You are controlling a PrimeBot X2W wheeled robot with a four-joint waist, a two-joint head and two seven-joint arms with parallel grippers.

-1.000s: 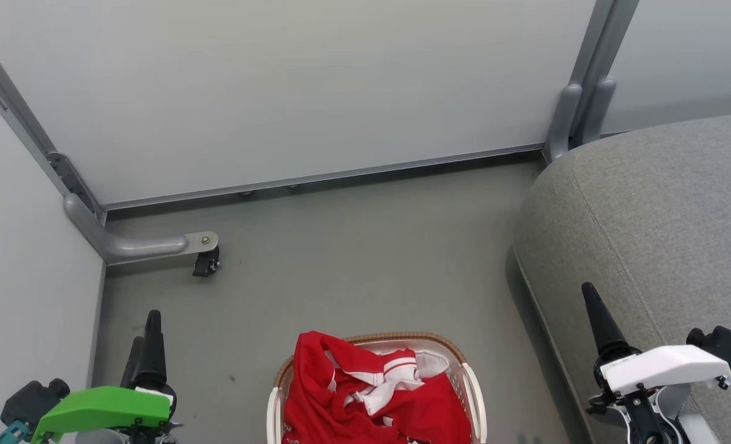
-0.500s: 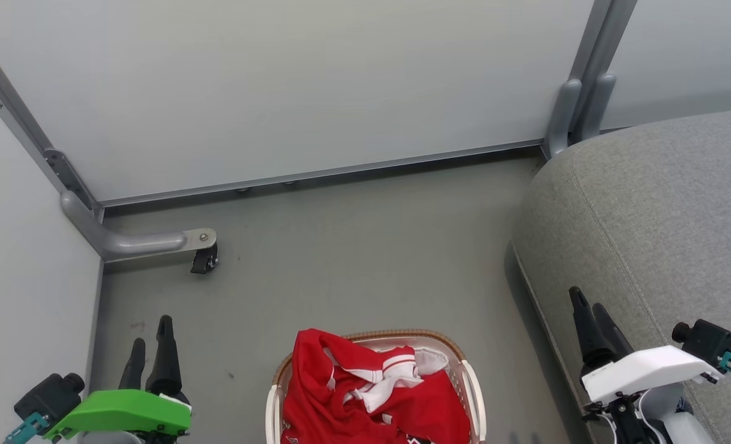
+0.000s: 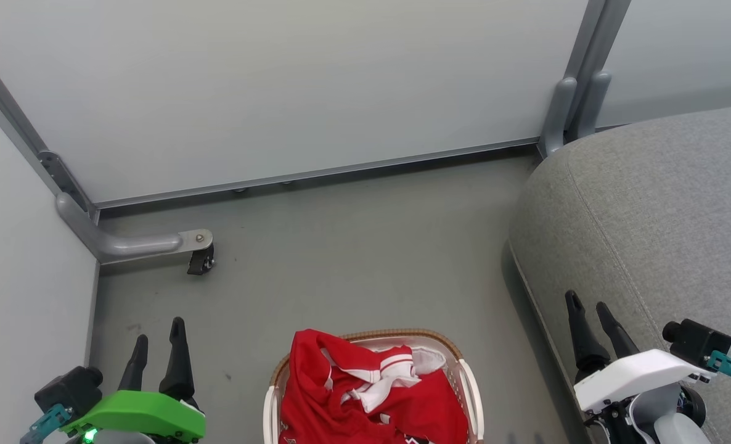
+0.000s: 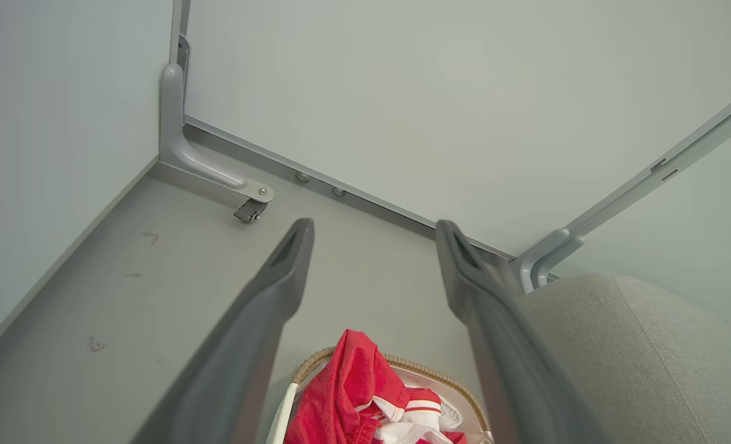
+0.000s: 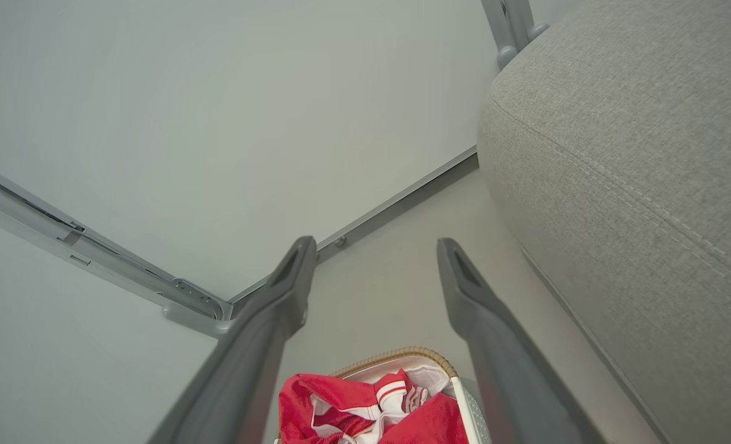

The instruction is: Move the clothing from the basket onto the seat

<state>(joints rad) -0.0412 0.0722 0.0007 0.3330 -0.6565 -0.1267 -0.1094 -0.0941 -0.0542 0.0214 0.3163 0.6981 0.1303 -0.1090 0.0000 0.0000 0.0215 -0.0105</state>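
Clothing (image 3: 371,401) heaped in basket (image 3: 471,388) at bottom centre, roughly midway between left fingers (image 3: 178,361) and right fingers (image 3: 580,336), both pairs apart and empty; seat (image 3: 661,216) fills frame right beside the right fingers, so I'd use that arm.

Clothing (image 3: 365,394): red and white-striped garments, heaped crumpled in the basket
Basket (image 3: 468,382): white, brown-rimmed, on the floor
Seat (image 3: 655,209): grey upholstered, beside the basket

Open floor (image 3: 353,259) stretches beyond and left of the basket (image 3: 402,336). The seat (image 3: 649,216) rises just right of the basket, a narrow floor strip between. Well beyond the basket stand wall panels (image 3: 279,92) and a wheeled bracket (image 3: 137,245). The basket's open top is heaped with clothing (image 3: 365,401).
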